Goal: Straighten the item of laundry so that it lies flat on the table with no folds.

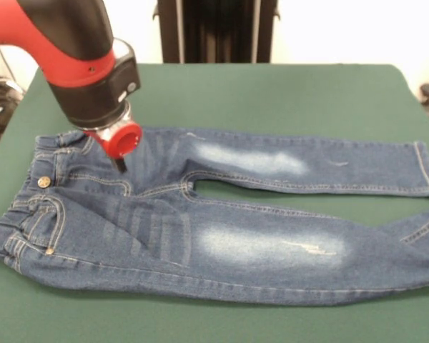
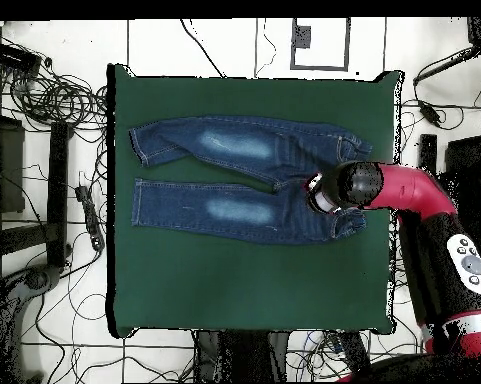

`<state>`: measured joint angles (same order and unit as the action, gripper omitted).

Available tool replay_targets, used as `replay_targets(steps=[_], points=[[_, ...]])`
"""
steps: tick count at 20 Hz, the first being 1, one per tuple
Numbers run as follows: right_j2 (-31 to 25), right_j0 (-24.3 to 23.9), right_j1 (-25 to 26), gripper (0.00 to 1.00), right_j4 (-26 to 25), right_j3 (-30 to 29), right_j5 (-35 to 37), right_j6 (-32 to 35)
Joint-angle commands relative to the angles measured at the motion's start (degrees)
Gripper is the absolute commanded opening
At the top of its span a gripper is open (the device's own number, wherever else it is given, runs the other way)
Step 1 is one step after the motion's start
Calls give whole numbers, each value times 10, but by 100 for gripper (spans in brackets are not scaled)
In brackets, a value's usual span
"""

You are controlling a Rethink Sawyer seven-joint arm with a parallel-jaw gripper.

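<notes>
The blue denim jeans lie spread on the dark green table, waist at the left and both legs running right in the front view. The near leg has ridged creases by the thigh, and its cuff end bends at the right edge. My gripper hangs under the red and black arm. Its thin dark tip looks shut and touches the denim just right of the waist button, near the fly. In the overhead view the jeans lie across the table's upper half, and the gripper is at their waist end.
A dark object stands behind the table's far edge. Cables and equipment crowd the floor around the table. Bare green cloth stretches between the jeans and the table's lower edge in the overhead view.
</notes>
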<state>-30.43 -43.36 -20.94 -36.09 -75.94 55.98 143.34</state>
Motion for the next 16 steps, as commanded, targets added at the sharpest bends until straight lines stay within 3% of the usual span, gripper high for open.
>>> replay_targets(steps=[1,6,13,16], points=[[-69,1,32,0,7,12,42,-268],[-54,-10,22,0,-4,-34,2,-253],[-61,-40,72,0,-28,-37,-71,-306],[-39,-35,70,0,-36,-50,-85,-276]])
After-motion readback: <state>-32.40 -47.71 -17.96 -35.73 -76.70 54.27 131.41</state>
